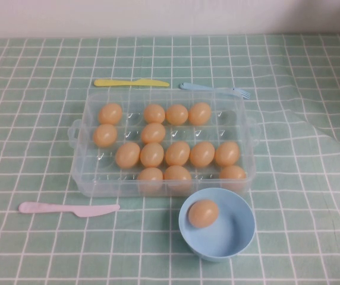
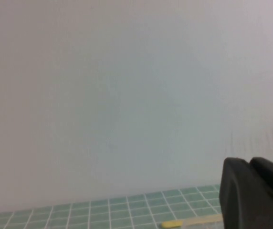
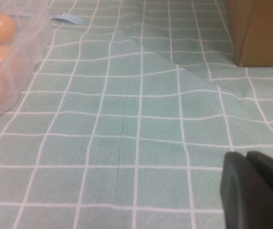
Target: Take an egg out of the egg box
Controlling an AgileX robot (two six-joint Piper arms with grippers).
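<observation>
With one egg (image 1: 203,213) already lying in the light blue bowl (image 1: 235,240), these notes are taken view by view:
high view, layout: the egg box (image 1: 87,178) is seen mid-table with the remaining eggs in its cups; the bowl stands just in front of its right front corner
high view, clutter: a yellow knife (image 1: 131,83) and blue fork (image 1: 214,89) are seen behind the box, a pink knife (image 1: 68,208) in front to the left
high view, hidden: neither arm is shown, so their places over the table cannot be fixed here
left wrist view, gripper: the left gripper (image 2: 253,193) is held high, facing the wall; jaws judged together, nothing between them
left wrist view, cut off: only the finger tips, the wall and a strip of cloth with the yellow knife's end and the box's edge are shown
right wrist view, gripper: the right gripper (image 3: 253,191) is held well above bare cloth, well right of the box; jaws seen pressed together, empty
right wrist view, cut off: a brown object at the edge cannot be identified
risk: the bowl could be knocked by a careless pass, and the egg rolled out; the cloth fold could be caught by a low gripper
</observation>
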